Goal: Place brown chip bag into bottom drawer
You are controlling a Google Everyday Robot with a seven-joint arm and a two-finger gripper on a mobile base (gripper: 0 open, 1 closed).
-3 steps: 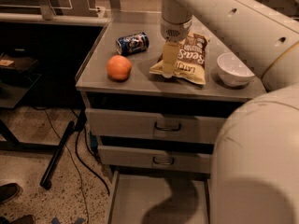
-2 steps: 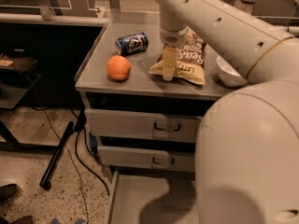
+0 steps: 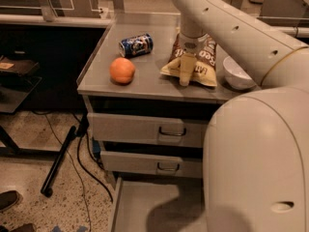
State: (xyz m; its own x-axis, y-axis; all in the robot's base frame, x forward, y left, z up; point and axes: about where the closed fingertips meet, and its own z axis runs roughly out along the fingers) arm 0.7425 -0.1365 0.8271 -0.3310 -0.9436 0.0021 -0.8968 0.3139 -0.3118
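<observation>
- Only one camera view here, looking down at a grey table [image 3: 145, 83] with drawers under it.
- The brown chip bag [image 3: 206, 65] is lying on the table top, around 1 o'clock from the middle of the frame. It's dark brown and tan with white lettering, and its near edge sits close to the table's front edge.
- The gripper [image 3: 185, 72] is straight down on the middle of the bag, touching it. The arm [image 3: 227, 28] comes in from the right. Honestly can't tell how far open the gripper is, or if it actually has the bag.
- An orange [image 3: 122, 70] sits at 9 o'clock from the bag, well apart from it.
- A blue drink can [image 3: 136, 45] is on its side at about 10 o'clock from the bag, behind the orange.
- A white bowl [image 3: 238, 74] is just beside the bag at 3 o'clock, partly hidden by the arm.
- The top drawer [image 3: 130, 128] and middle drawer [image 3: 130, 162] are both closed, each with a dark loop handle.
- The bottom drawer [image 3: 142, 209] is pulled out at 6 o'clock. Its flat grey floor has a shadow on it, and its right side is hidden by the robot body [image 3: 256, 168].
- A black pole [image 3: 58, 162] and some cables [image 3: 84, 158] lie on the speckled floor at 8 o'clock.
</observation>
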